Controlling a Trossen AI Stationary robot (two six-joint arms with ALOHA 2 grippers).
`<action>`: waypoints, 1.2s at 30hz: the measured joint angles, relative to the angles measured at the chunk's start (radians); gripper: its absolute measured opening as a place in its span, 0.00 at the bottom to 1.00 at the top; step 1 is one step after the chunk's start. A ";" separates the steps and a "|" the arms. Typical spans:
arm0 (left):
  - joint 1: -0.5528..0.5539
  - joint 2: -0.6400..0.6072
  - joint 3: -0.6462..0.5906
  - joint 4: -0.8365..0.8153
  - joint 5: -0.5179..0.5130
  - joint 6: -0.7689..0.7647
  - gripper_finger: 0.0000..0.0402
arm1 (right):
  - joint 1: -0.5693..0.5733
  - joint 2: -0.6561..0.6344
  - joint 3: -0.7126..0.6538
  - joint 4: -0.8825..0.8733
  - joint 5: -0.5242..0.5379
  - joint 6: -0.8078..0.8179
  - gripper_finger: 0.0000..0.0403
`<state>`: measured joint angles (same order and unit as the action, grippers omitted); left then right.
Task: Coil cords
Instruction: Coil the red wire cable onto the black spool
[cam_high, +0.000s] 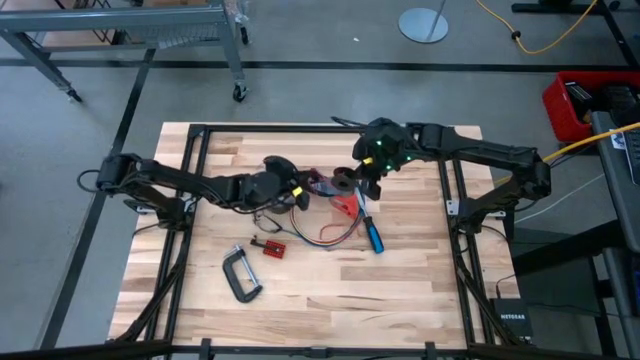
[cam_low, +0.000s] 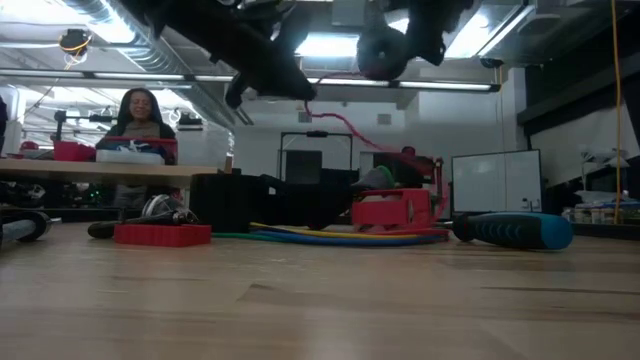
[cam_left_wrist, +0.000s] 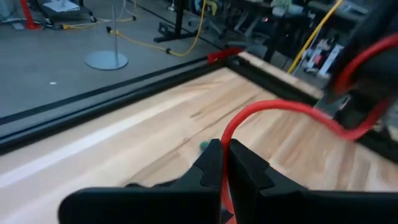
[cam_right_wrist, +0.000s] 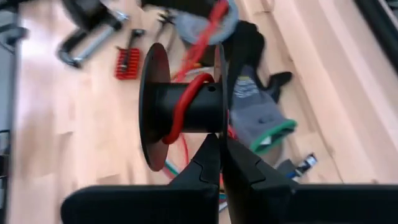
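Cord (cam_left_wrist: 261, 112) between left pincer (cam_left_wrist: 222, 163) fingers

Open tabletop (cam_high: 420, 270) beyond C-clamp (cam_high: 240, 275), screwdriver (cam_high: 372, 236)

Table (cam_high: 400, 290) pale wood, matt; spool (cam_right_wrist: 180, 107) black plastic; red cord (cam_left_wrist: 267, 109) smooth, glossy.

The left tool (cam_left_wrist: 222, 163), low in the frame's centre, pinches a red cord (cam_left_wrist: 273, 107) between its 2 dark fingers (cam_left_wrist: 208, 165). The cord arcs toward the upper right over the wooden table (cam_left_wrist: 137, 134), ending in a blurred dark shape.
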<state>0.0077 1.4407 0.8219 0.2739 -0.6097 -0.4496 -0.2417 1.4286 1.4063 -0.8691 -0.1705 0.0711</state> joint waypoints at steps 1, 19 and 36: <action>0.004 -0.008 0.000 0.003 0.007 0.000 0.01 | 0.000 0.002 -0.015 0.009 0.022 0.000 0.01; 0.152 -0.027 0.000 -0.004 0.181 -0.152 0.00 | 0.048 0.039 -0.109 0.153 0.389 -0.003 0.01; 0.202 -0.026 0.062 0.004 0.334 -0.179 0.00 | 0.128 0.205 -0.109 0.258 0.558 -0.025 0.01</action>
<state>0.2095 1.4143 0.8841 0.2779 -0.2760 -0.6289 -0.1139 1.6335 1.2972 -0.6114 0.3876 0.0460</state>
